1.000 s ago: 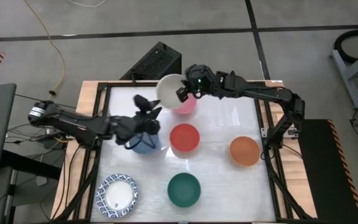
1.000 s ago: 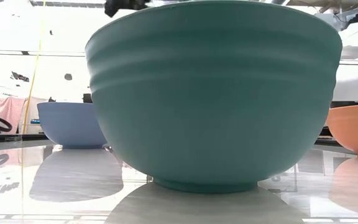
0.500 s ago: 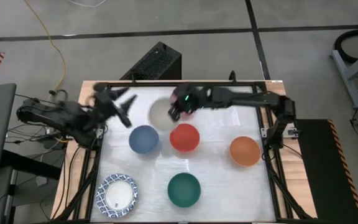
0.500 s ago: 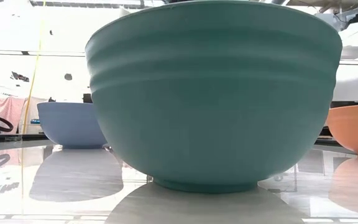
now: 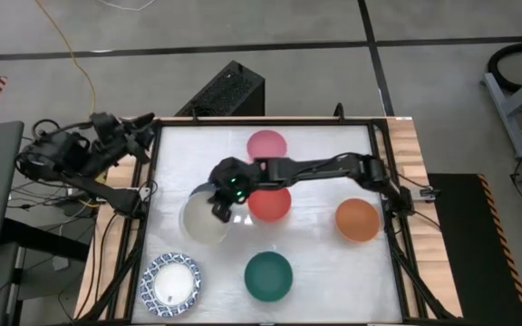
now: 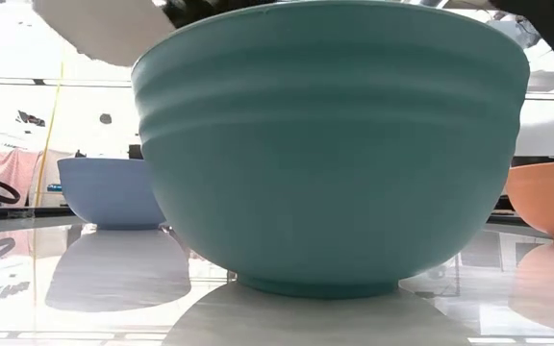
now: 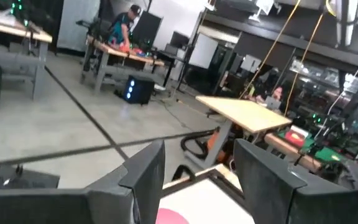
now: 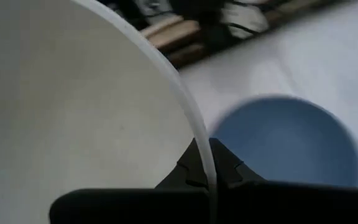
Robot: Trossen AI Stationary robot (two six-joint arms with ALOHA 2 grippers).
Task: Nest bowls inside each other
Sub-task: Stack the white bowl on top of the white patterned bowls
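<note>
My right gripper (image 5: pixel 220 206) (image 8: pixel 207 171) is shut on a cream bowl (image 5: pixel 202 219) (image 6: pixel 94 24), held in the air over the blue bowl (image 8: pixel 284 140) (image 6: pixel 109 192). In the high view the cream bowl hides most of the blue one. The pink bowl (image 5: pixel 266 145), red bowl (image 5: pixel 270 204), orange bowl (image 5: pixel 357 219), green bowl (image 5: pixel 268 276) and a white bowl with a blue-patterned rim (image 5: pixel 170 283) all stand upright on the table. My left gripper (image 5: pixel 137 134) (image 7: pixel 201 180) is open and empty at the table's far left corner. My right gripper pinches the cream bowl's rim (image 8: pixel 197 146), one finger inside the bowl and one outside. The fingers slant down from the table's right side. The bowl is lifted clear, tilted, above the blue bowl.
A dark frame (image 5: pixel 152 181) borders the white table top. A black box (image 5: pixel 225 91) stands behind the far edge. In the low view the green bowl (image 6: pixel 330 144) fills most of the picture. Free table lies between the pink and orange bowls.
My right gripper has carried the cream bowl from above the pink bowl at the far side toward the near left and lower, over the blue bowl. My left gripper has drawn back from the blue bowl to the far left corner, rising and rolling its wrist.
</note>
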